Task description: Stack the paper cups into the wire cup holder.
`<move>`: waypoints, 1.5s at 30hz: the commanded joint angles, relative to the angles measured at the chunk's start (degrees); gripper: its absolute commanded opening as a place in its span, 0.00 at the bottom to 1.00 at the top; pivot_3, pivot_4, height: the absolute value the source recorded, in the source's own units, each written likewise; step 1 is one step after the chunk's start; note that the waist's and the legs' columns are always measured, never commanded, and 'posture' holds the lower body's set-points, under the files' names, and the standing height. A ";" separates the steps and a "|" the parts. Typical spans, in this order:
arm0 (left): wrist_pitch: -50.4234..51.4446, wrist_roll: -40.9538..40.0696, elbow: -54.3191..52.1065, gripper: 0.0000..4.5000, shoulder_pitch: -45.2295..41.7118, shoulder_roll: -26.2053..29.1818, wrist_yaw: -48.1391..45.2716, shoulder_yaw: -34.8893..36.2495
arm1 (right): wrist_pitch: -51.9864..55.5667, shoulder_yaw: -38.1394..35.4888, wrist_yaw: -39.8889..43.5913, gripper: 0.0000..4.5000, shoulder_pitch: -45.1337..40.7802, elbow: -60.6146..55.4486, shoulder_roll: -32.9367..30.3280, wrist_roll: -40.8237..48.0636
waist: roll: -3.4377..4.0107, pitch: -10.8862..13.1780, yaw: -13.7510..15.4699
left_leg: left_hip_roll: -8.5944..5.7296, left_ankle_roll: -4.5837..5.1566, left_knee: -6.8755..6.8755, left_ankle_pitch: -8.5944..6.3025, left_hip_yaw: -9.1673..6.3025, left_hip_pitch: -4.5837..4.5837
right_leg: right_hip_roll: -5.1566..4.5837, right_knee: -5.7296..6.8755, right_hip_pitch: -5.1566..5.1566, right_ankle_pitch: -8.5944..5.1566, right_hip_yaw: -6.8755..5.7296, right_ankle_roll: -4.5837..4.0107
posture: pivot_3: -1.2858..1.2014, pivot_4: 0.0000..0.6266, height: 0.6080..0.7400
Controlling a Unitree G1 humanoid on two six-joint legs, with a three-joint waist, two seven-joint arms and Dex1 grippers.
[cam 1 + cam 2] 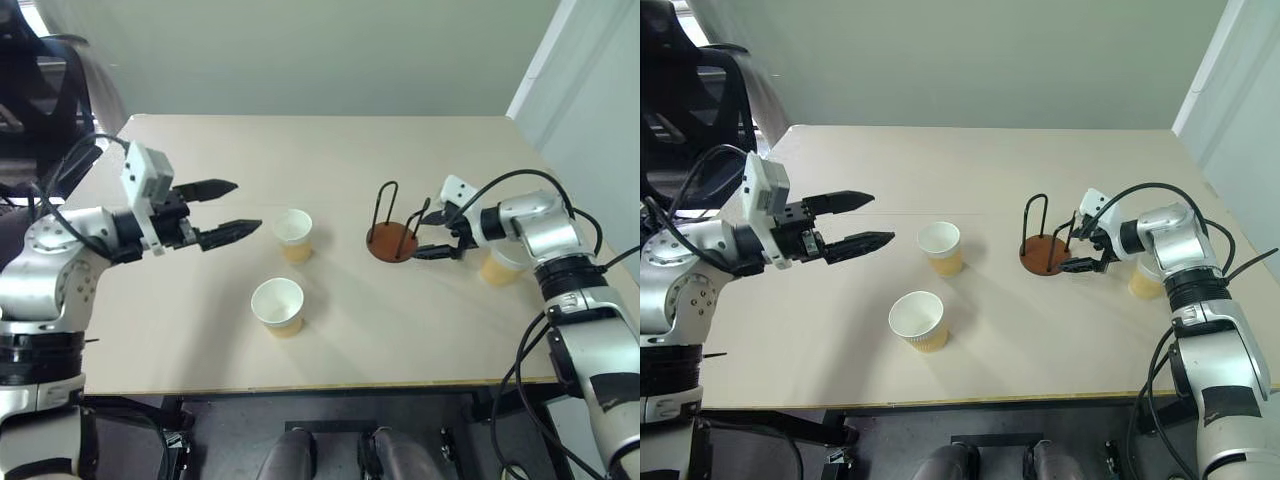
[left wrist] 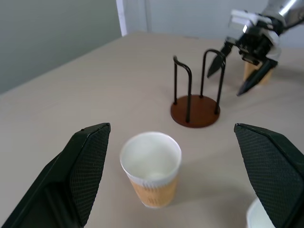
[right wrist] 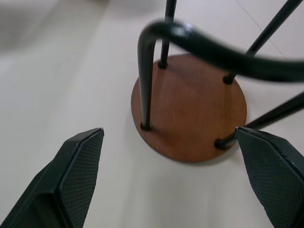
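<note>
Three paper cups stand upright on the table. One cup is near the middle, and a second cup stands nearer the front edge. The third cup is at the right, partly hidden behind my right arm. The wire cup holder, a brown disc with black wire loops, stands empty right of the middle cup. My left gripper is open and empty, held level just left of the middle cup. My right gripper is open and empty, its tips close beside the holder's base on the right.
The beige table reaches to a pale wall at the back. A dark chair stands off the table's far left corner. A white panel rises at the right.
</note>
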 commanded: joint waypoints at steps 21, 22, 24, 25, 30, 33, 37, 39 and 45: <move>4.12 -3.75 -1.09 0.99 -2.66 2.70 -3.66 3.28 | 15.28 -0.92 -2.92 1.00 2.82 -15.32 2.92 6.95 | 0.00 0.00 0.03 | -0.01 0.47 0.00 0.30 0.00 -0.05 | 0.00 -0.04 -0.01 -0.02 -0.01 0.03 | 0.52 0.24 1.00; 4.04 -3.67 -1.01 0.99 -2.72 2.76 -3.73 3.27 | 15.15 -0.87 -3.37 1.00 2.80 -15.16 3.27 6.90 | 0.00 0.00 0.03 | -0.01 0.48 0.00 0.31 0.00 -0.05 | 0.00 -0.04 -0.02 -0.02 -0.01 0.03 | 0.52 0.24 1.00; 3.96 -3.57 -0.96 0.99 -2.74 2.88 -3.84 3.29 | 14.83 -0.84 -4.14 1.00 2.66 -14.58 3.73 6.77 | 0.00 0.00 0.03 | -0.01 0.49 0.00 0.31 0.00 -0.06 | 0.00 -0.04 -0.02 -0.02 -0.01 0.03 | 0.52 0.24 1.00; 3.95 -3.54 -0.91 0.99 -2.74 2.96 -3.90 3.34 | 14.63 -0.80 -4.61 1.00 2.53 -14.12 3.99 6.61 | 0.00 0.00 0.03 | -0.01 0.49 0.00 0.31 0.00 -0.06 | 0.00 -0.04 -0.03 -0.02 -0.01 0.03 | 0.52 0.24 1.00; 4.32 -3.72 -0.87 1.00 -2.91 3.47 -3.68 3.57 | 12.84 -0.04 -6.20 0.92 1.59 -11.07 4.65 5.41 | 0.00 0.00 0.12 | -0.01 0.50 0.00 0.30 0.00 -0.09 | 0.00 -0.05 -0.04 -0.02 -0.01 0.04 | 0.52 0.24 1.00; 4.54 -3.92 -1.07 1.00 -2.76 3.85 -3.58 3.85 | 11.16 0.37 -6.52 0.73 0.55 -8.14 4.64 4.54 | 0.00 0.00 0.14 | -0.01 0.50 0.01 0.30 0.00 -0.10 | 0.00 -0.05 -0.04 -0.02 -0.01 0.04 | 0.52 0.24 1.00; 4.82 -4.15 -1.30 1.00 -2.56 4.33 -3.43 4.27 | 8.65 0.79 -6.55 0.39 -1.12 -3.83 4.91 3.58 | 0.00 0.00 0.12 | -0.01 0.48 0.01 0.29 -0.01 -0.10 | 0.00 -0.03 -0.06 -0.02 -0.01 0.04 | 0.52 0.24 1.00; 4.92 -4.24 -1.33 1.00 -2.44 4.56 -3.37 4.48 | 7.47 0.96 -6.65 0.22 -1.83 -2.03 5.21 3.17 | 0.00 0.00 0.12 | 0.00 0.47 0.00 0.28 -0.01 -0.10 | 0.00 -0.02 -0.07 -0.03 -0.01 0.04 | 0.52 0.24 1.00; 5.25 -4.43 -1.56 1.00 -2.10 5.01 -3.24 5.13 | 3.40 1.53 -5.93 0.01 -3.81 2.76 6.35 1.71 | 0.00 0.00 0.09 | -0.01 0.45 0.00 0.26 -0.01 -0.13 | 0.00 -0.04 -0.10 -0.02 -0.01 0.04 | 0.52 0.24 1.00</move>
